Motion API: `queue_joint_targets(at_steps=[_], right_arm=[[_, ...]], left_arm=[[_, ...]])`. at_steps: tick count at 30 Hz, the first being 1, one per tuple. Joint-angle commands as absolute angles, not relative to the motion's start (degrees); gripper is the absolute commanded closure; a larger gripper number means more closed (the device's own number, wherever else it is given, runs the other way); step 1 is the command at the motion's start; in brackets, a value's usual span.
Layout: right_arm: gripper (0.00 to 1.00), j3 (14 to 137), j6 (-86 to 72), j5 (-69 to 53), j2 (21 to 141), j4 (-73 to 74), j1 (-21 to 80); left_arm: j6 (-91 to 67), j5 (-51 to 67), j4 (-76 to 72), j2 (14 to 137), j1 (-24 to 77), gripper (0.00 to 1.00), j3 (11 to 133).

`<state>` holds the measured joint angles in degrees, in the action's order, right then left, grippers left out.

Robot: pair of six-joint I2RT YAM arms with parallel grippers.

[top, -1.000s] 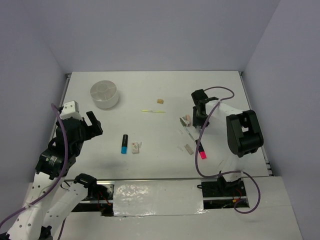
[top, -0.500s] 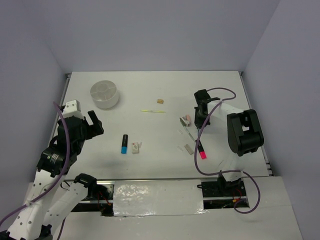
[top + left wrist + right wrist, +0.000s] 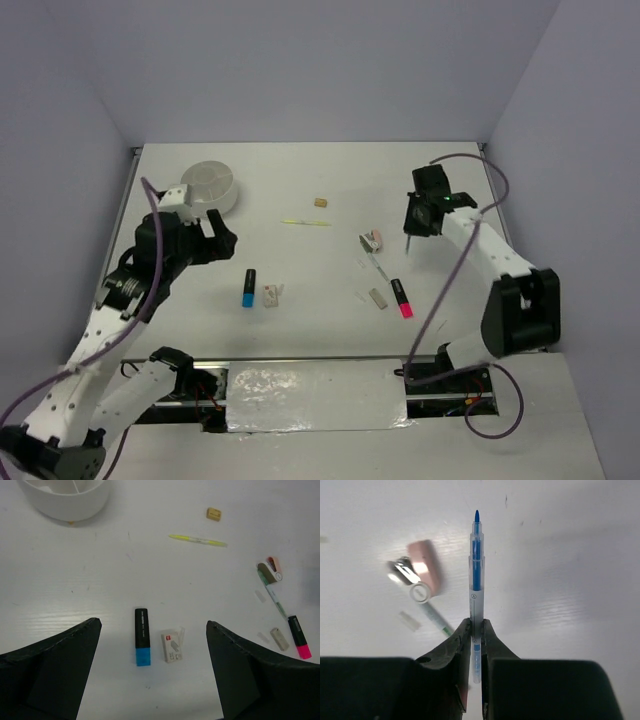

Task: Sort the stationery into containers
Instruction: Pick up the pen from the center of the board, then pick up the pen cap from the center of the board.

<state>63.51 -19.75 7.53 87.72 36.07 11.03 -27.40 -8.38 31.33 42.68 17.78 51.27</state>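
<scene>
The right gripper (image 3: pixel 475 630) is pinching a clear pen with blue ink (image 3: pixel 476 575) low on its barrel, its jaws pressed against it and the tip pointing away from the wrist. It is carrying the pen, seemingly clear of the table, far to the right of the white divided cup (image 3: pixel 209 205). The left gripper (image 3: pixel 153 625) is hanging just to the near side of the cup with its fingers spread wide, gripping nothing, above the blue-and-black marker (image 3: pixel 141 643) and the white eraser (image 3: pixel 171 647) lying beside it. No item is showing inside the cup from overhead, so the sorting is looking barely begun, with only the pen in hand. The rest is lying outside the cup: to its right the tan eraser (image 3: pixel 320 201) and yellow-green stick (image 3: pixel 306 223). Farther right are a pink-and-metal piece (image 3: pixel 373 240), a thin green pen (image 3: pixel 378 265), the grey eraser (image 3: pixel 378 298) and the pink highlighter (image 3: pixel 402 299). The white table (image 3: pixel 300 170) is showing faint scuffs, and plain pale lilac walls (image 3: pixel 300 70) are enclosing it on three sides.
</scene>
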Motion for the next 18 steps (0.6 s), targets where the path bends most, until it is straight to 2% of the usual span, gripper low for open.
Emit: queue_joint_targets(at_steps=[1, 4, 6, 8, 12, 13, 15, 18], right_arm=[[1.0, 66.09, -21.01, 10.28, 76.13, 39.63, 12.21], [1.0, 65.31, -21.18, 9.76, 68.49, 41.39, 14.41], [1.0, 63.91, -21.53, 9.58, 66.19, 42.44, 15.46], [1.0, 62.76, -21.53, 9.06, 63.12, 42.89, 16.43], [1.0, 60.83, -22.23, 8.34, 58.19, 45.08, 18.8], [1.0, 60.65, -22.24, 8.52, 56.53, 45.61, 19.68], [1.0, 60.56, -22.15, 8.7, 54.5, 46.84, 19.95], [1.0, 60.73, -21.45, 8.0, 52.74, 47.11, 19.95]], left_arm=[[-28.39, 0.27, 25.39, 51.48, 20.12, 0.01, 53.96], [-30.4, -7.45, 28.12, 66.74, 29.86, 0.01, 59.22], [-31.2, -12.62, 27.69, 72.22, 37.05, 0.03, 60.81], [-32.43, -13.44, 26.81, 79.26, 39.8, 0.06, 62.4], [-33.92, -13.62, 24.0, 85.95, 41.31, 0.28, 61.7], [-34.1, -13.88, 23.91, 87.61, 41.48, 0.29, 61.26], [-34.28, -14.24, 23.64, 89.64, 42.01, 0.4, 60.74], [-33.06, -13.71, 22.51, 91.14, 42.36, 0.43, 59.94]])
